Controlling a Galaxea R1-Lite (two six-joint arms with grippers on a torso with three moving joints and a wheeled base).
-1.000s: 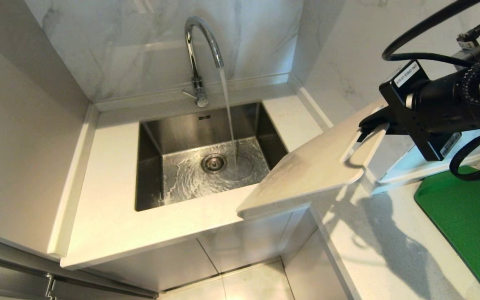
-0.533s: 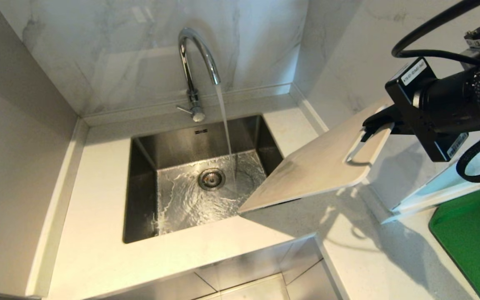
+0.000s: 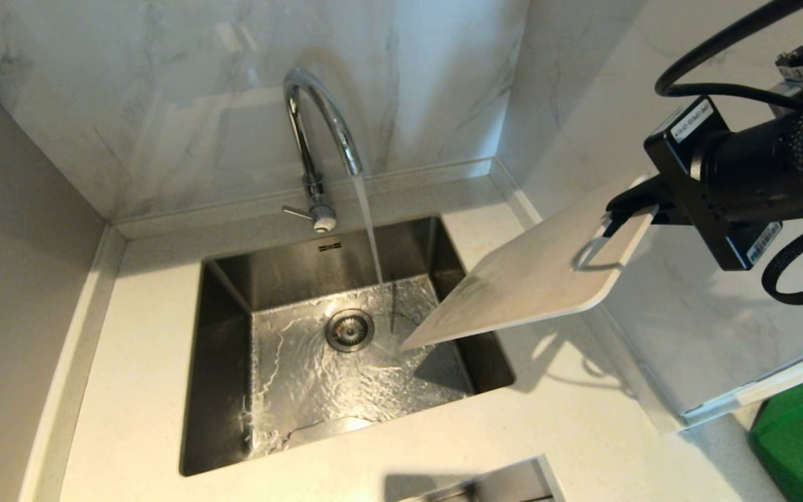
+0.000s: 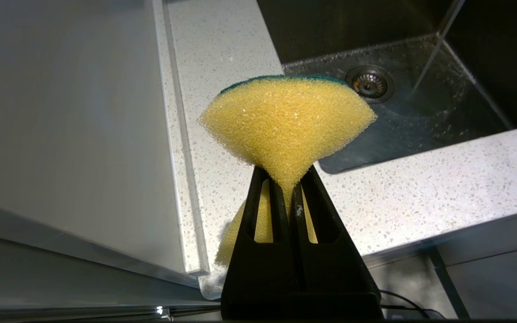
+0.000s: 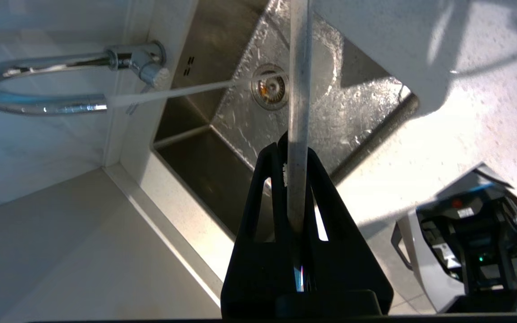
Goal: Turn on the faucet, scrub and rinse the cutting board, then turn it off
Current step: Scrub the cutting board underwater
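Cutting board [image 3: 534, 275] held in air, long axis slanting down from right gripper [image 3: 626, 206] toward sink [image 3: 220, 390]; low corner over basin, just beside water stream from faucet [image 3: 318, 132]. Fingers pinch handle-slot end. Left gripper [image 4: 291, 188] pinches yellow sponge [image 4: 287, 121] above counter [image 4: 420, 197].

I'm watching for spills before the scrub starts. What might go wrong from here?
1. The right claw pinches the cutting board only at its handle end; the long, tilted board might slip or twist once water hits it.
2. The faucet runs beside the board's low corner; entering the stream at this tilt might splash onto the counter.
3. The left claw holds the sponge by a narrow fold, so scrubbing pressure might pull it free.
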